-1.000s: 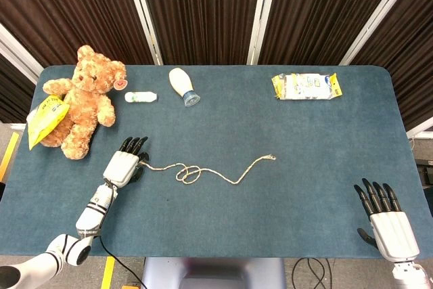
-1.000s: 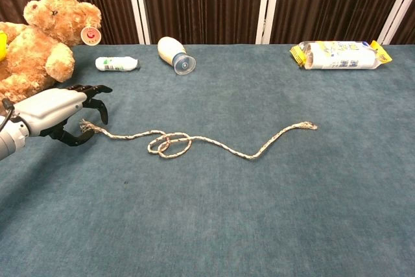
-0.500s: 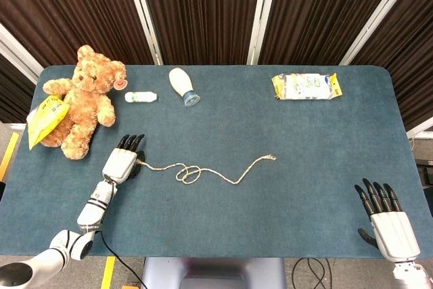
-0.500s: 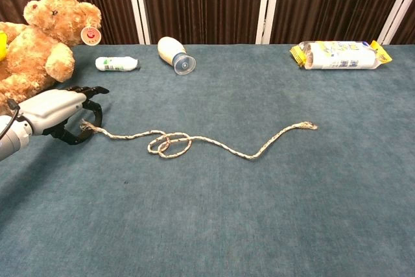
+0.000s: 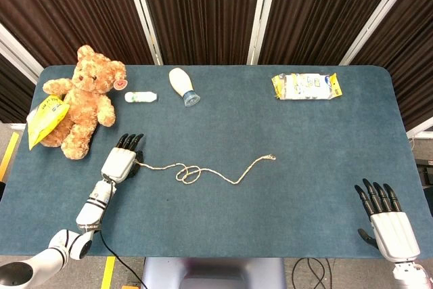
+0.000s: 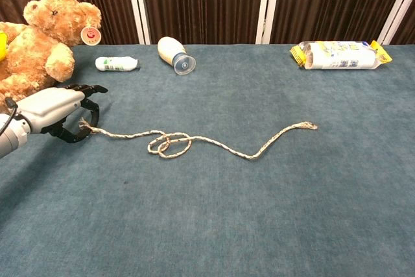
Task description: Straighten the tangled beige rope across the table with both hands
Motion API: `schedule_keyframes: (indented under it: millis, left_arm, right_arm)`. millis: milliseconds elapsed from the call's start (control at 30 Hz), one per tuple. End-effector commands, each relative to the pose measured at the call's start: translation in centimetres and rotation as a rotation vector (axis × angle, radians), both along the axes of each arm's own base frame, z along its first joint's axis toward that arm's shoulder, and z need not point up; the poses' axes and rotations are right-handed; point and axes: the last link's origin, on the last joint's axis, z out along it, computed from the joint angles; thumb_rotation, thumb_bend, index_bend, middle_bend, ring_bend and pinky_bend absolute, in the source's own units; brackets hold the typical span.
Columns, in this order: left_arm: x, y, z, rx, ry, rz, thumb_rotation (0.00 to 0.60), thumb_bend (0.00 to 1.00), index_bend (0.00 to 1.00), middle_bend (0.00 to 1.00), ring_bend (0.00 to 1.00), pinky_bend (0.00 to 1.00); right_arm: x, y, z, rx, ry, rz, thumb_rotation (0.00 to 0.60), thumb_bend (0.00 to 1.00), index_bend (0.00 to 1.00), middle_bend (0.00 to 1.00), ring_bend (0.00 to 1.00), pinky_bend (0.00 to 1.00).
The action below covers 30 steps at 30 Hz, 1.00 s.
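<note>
In the head view, the left hand [image 5: 120,162] lies low at centre left on the counter [image 5: 304,167], fingers curled over the frayed end of the beige rope [image 5: 223,175], grasping it. The right hand [image 5: 387,221] rests released, fingers spread, at lower right, wrist cut off. In the chest view, the left hand [image 6: 55,113] pinches the rope [image 6: 220,145], which runs rightward mid-frame, looped near its left third.

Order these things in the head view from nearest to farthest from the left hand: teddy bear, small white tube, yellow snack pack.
From the left hand:
1. Teddy bear, just behind the hand, at the table's left edge.
2. Small white tube, further back, beside the bear.
3. Yellow snack pack, far across, back right.
</note>
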Motion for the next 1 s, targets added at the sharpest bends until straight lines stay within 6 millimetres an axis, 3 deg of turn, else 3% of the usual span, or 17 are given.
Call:
schedule_keyframes:
  millis: [33, 267, 400, 667, 1000]
  left_arm:
    - [-0.1, -0.4, 0.5, 0.007, -0.005, -0.017, 0.600, 0.49, 0.59, 0.04, 0.00, 0.00]
    - [-0.4, -2.3, 2.2, 0.012, -0.012, -0.066, 0.600, 0.49, 0.60, 0.05, 0.00, 0.00]
    - [-0.6, -3.6, 3.3, 0.014, -0.018, -0.091, 0.600, 0.49, 0.60, 0.05, 0.00, 0.00]
    - [-0.7, -5.5, 5.2, 0.030, -0.035, -0.111, 0.600, 0.49, 0.60, 0.05, 0.00, 0.00]
    - [-1.4, -6.3, 7.2, 0.054, -0.029, -0.102, 0.600, 0.49, 0.61, 0.05, 0.00, 0.00]
  right_arm:
    - [0.1, -0.1, -0.1, -0.001, -0.002, 0.006, 0.600, 0.23, 0.00, 0.00, 0.00, 0.00]
    - [1.1, -1.7, -1.3, 0.024, -0.016, 0.053, 0.600, 0.23, 0.00, 0.00, 0.00, 0.00]
    - [3.1, -4.7, -2.6, 0.054, 0.019, 0.128, 0.600, 0.23, 0.07, 0.00, 0.00, 0.00]
    - [8.7, -11.8, -6.4, 0.132, 0.052, 0.247, 0.600, 0.24, 0.36, 0.00, 0.00, 0.00]
    - [11.9, -17.7, -11.6, 0.179, 0.105, 0.207, 0.600, 0.31, 0.46, 0.00, 0.00, 0.00]
